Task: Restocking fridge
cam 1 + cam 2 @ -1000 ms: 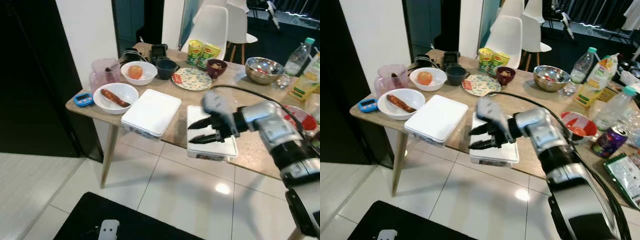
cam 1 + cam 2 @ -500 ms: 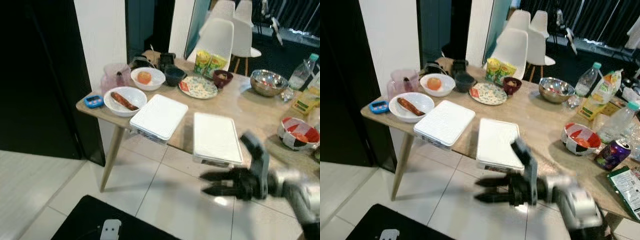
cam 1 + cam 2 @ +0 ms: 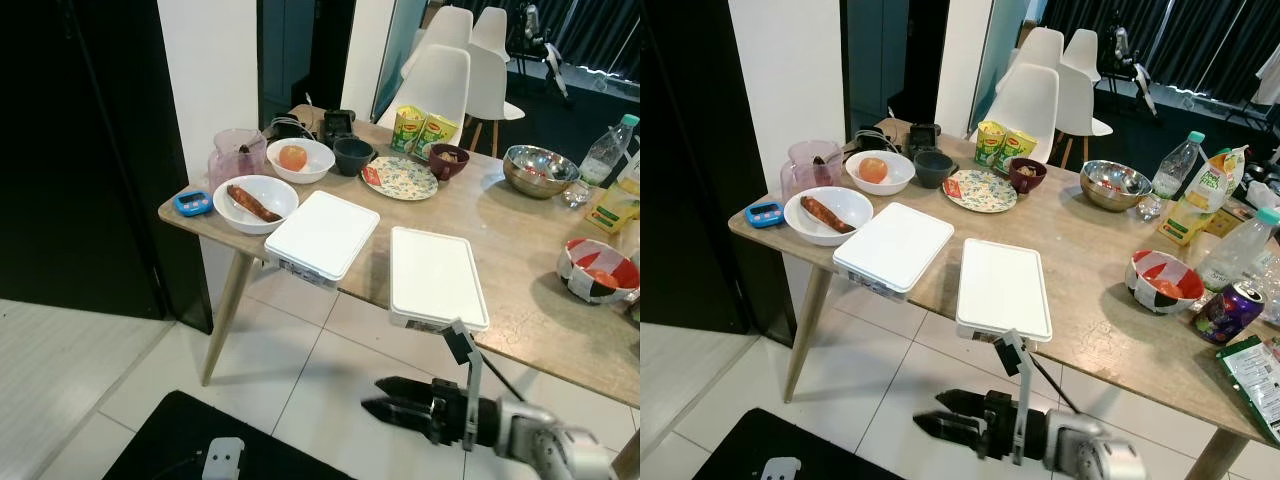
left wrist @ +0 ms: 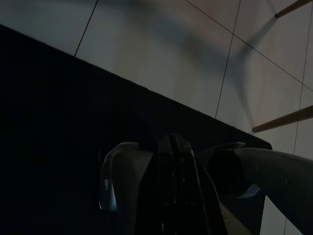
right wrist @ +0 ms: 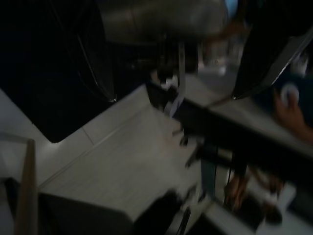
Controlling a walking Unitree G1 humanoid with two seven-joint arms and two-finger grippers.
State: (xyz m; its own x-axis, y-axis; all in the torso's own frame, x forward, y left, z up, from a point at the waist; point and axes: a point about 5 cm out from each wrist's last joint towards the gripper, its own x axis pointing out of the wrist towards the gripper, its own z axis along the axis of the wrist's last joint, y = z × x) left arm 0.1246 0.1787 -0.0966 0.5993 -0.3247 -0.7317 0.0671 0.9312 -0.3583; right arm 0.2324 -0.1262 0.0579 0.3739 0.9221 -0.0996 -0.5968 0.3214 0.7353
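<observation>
Two white boxes: lidded box (image 3: 321,234) and its twin (image 3: 436,276), flat on the table's near edge, the twin's end overhanging; handy to reach, and I judge them the stock meant for the fridge. Contents hidden by the lids.
Table (image 3: 510,235): wooden, crowded toward its far side with food and dishes.
Right gripper (image 3: 378,399): at about table height just off the near edge, in front of the twin box, well apart from it, black fingers slightly parted, holding nothing.
Left gripper: hangs idle over a dark mat (image 4: 58,127); I cannot tell how its fingers stand.
Sausage bowl (image 3: 256,203): white, near the table's left corner beside the first box, one sausage inside.
Fruit bowl (image 3: 299,158): behind it, one orange-red round fruit.
Steel bowl (image 3: 540,168): far right side, contents unclear.
Red bowl (image 3: 596,270): right of the twin box, something red within.
</observation>
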